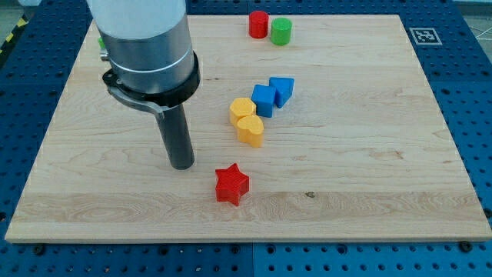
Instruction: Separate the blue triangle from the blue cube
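Note:
The blue triangle (282,90) and the blue cube (264,99) sit touching each other near the board's middle, triangle on the view's right of the cube. My tip (182,165) rests on the board well to the view's left and below them, left of the red star (231,185).
A yellow hexagon (241,110) and a yellow heart-like block (250,130) sit just left and below the blue cube. A red cylinder (258,24) and a green cylinder (280,31) stand at the top. A green block (101,41) peeks out behind the arm. The wooden board (384,154) lies on a blue perforated table.

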Tool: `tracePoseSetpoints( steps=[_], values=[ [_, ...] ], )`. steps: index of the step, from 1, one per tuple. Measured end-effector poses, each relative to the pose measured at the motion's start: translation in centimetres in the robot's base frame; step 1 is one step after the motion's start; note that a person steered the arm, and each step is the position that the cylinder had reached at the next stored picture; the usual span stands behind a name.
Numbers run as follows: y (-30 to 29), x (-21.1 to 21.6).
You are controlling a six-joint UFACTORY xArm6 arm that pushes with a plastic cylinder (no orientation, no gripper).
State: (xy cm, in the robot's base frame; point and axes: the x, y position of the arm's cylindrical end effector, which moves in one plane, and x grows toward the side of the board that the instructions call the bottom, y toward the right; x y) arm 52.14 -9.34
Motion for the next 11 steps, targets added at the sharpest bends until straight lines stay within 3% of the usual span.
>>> tracePoseSetpoints(
  steps=[1, 3, 4, 8, 11],
  values=[
    [1.4, -2.7],
    [1.7, -3.4],
    [2.1, -8.1],
    [7.6, -15.6],
    [12.7, -15.1]
  ],
)
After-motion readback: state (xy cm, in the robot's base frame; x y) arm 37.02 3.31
